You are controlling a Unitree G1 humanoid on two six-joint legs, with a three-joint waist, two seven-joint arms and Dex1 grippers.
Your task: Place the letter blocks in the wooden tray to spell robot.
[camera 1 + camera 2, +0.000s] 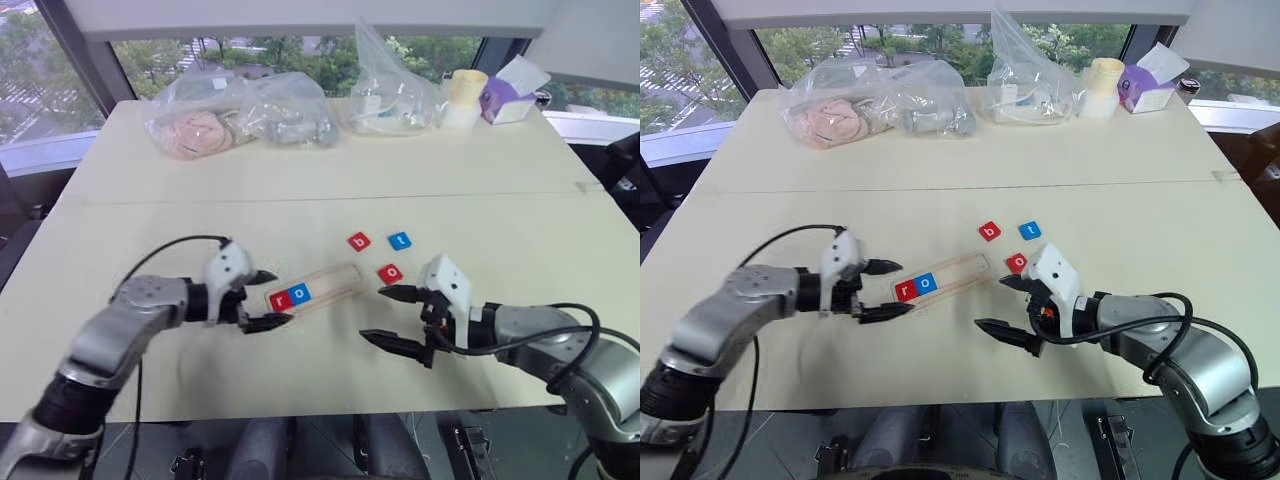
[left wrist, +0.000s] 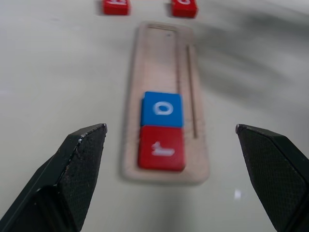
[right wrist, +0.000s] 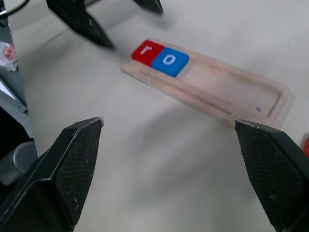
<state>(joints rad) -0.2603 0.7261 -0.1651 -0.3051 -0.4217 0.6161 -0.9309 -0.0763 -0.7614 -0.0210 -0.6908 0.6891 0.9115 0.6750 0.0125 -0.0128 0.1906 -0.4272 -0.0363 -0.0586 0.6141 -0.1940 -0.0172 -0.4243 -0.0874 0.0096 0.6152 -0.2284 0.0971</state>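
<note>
Left wrist view shows me r (image 2: 161,148) and o (image 2: 162,109) seated in the wooden tray (image 2: 166,53) just ahead of my left gripper (image 1: 266,299); both grippers gape empty. Red b (image 1: 359,241), blue t (image 1: 399,240) and red o (image 1: 390,272) wait beyond my right gripper (image 1: 390,318).

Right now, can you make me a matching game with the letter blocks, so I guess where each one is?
Things:
1. red r block
2. blue o block
3. blue t block
4. red o block

Places:
A. on the table, beside the red b block
B. at the end of the wooden tray nearest the left gripper
C. on the table, close to the right gripper
D. second in the tray

Pairs: 1-B, 2-D, 3-A, 4-C
</note>
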